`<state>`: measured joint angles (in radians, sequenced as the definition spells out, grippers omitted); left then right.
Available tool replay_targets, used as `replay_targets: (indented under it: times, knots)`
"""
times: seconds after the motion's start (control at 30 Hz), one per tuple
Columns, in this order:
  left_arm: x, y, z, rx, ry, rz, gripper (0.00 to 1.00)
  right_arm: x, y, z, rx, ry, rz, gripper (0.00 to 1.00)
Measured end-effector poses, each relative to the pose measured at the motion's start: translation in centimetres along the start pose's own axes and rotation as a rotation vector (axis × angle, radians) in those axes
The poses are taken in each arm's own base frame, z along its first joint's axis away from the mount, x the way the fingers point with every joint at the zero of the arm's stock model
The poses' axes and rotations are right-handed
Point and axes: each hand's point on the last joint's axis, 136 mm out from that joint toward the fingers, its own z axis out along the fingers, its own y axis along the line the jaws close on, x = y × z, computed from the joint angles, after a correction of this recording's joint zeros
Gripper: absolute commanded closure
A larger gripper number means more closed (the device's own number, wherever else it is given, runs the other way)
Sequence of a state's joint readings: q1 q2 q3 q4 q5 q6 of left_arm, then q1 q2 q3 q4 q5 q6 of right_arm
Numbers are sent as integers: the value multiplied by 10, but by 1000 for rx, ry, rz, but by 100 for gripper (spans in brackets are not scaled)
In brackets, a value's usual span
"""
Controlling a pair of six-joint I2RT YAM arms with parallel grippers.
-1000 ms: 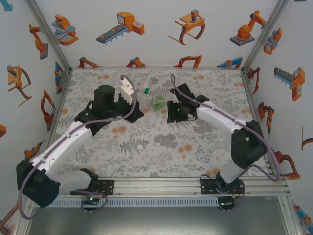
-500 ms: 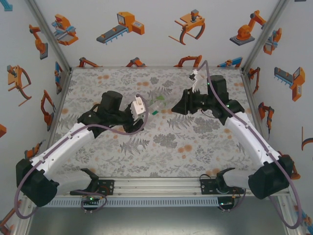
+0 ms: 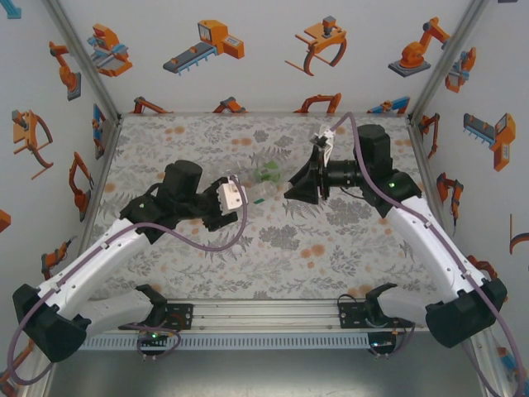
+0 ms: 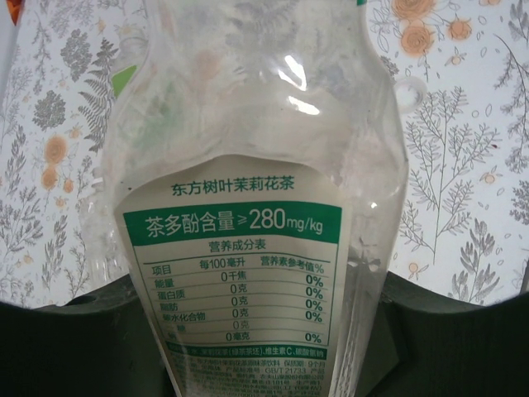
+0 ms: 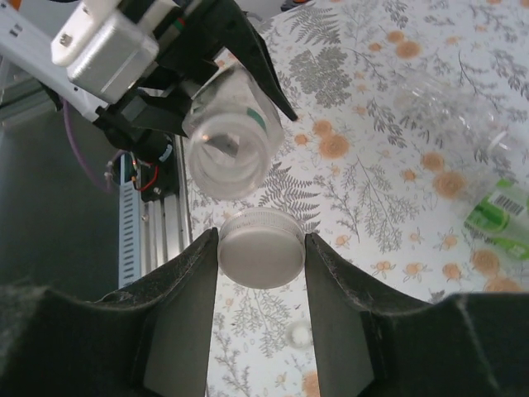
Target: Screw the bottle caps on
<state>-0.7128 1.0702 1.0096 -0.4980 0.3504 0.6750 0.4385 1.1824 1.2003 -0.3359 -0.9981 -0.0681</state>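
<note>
- Right wrist: my right gripper (image 5: 261, 248) is part-open, pinching white cap (image 5: 261, 258).
- I see my left gripper (image 4: 264, 331) clamped on labelled bottle (image 4: 264, 207); mouth uncapped, looks empty.

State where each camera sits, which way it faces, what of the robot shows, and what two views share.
Top external: above and behind the arms, facing down at the table; both arms, left gripper and right gripper show.
Left wrist: on the left arm, facing along the left fingers at the labelled bottle they clamp.
Right wrist: on the right arm, facing past the right fingers, which hold a white cap, toward the left gripper.
Shared: both wrist views show the labelled bottle.
</note>
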Motion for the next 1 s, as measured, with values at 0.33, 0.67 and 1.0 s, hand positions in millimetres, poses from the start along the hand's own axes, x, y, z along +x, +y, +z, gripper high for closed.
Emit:
replay_targets:
  times: [0.33, 0.67, 1.0]
  knots:
    - [9, -17, 6, 73, 39, 23, 100, -2, 18, 8, -78, 10, -156, 83]
    - [12, -22, 9, 102, 55, 22, 100, 16, 27, 20, -138, 70, -166, 83]
    - [15, -28, 9, 130, 65, 16, 100, 18, 33, 25, -143, 92, -202, 84]
